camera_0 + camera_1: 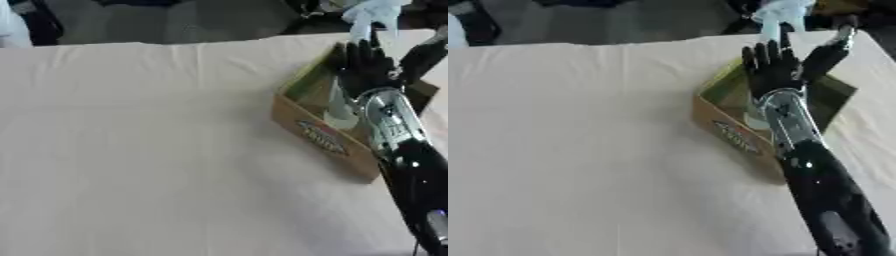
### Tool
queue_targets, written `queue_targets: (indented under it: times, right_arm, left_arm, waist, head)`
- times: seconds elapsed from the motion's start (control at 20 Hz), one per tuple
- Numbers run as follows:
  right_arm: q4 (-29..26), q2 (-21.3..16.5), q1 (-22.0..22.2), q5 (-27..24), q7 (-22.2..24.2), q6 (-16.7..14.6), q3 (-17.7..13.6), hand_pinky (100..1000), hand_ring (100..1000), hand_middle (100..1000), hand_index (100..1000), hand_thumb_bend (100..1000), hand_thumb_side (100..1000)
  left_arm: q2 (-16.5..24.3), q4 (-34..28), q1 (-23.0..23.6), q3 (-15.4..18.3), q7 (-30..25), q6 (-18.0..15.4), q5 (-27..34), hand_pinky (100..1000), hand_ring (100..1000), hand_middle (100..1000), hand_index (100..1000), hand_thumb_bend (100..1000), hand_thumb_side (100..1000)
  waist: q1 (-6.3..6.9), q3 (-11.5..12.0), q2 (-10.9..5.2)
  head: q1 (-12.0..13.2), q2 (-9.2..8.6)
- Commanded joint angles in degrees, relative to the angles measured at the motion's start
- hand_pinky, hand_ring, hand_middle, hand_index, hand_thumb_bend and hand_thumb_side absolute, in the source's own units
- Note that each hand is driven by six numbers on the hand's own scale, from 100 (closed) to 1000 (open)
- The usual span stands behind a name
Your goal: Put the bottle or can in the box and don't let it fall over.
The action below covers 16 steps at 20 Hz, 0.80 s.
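The right hand (773, 67) is over the far part of the box (732, 134), fingers straight and spread, thumb held out to the side, curled round nothing. The bottle (339, 107) stands inside the box, behind the hand, its base showing below and to the left and its top beyond the fingertips; whether the palm or forearm touches it I cannot tell, since the silver forearm crosses right beside it. Its long axis runs roughly upright, perhaps tilted a little toward the box's far wall, and its pale base sits low in the box near the front wall with the printed label.

That is the relation the next move turns on: the bottle stands close behind the hand, so I judge that pushing further forward could brush it and tip it; pulling back along the forearm first looks safer.

Only the right arm is near; the left hand shows in neither view.

Count: one bottle, one box, one hand in view, all on one cloth-covered table (131, 150)
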Motion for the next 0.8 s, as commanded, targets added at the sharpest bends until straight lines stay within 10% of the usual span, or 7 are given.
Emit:
queue_targets:
  times: [0.05, 0.8]
  right_arm:
    - [0.37, -0.07, 0.33, -0.37, -2.12, -2.82, 0.15, 100, 100, 100, 917, 506, 1000]
    - [1.68, -0.05, 4.93, 0.11, -2.12, -6.81, -2.60, 100, 100, 100, 918, 504, 1000]
  left_arm:
    - [1.31, -1.19, -0.36, 0.51, 0.17, -0.21, -0.08, 923, 974, 776, 849, 485, 758]
    - [1.25, -1.19, -0.07, 0.70, 0.29, -0.15, -0.26, 923, 974, 777, 849, 486, 759]
  waist:
    - [0.04, -0.07, -0.94]
    - [-0.08, -0.52, -1.15]
  head:
    - [0.09, -0.22]
    - [1.66, -0.50]
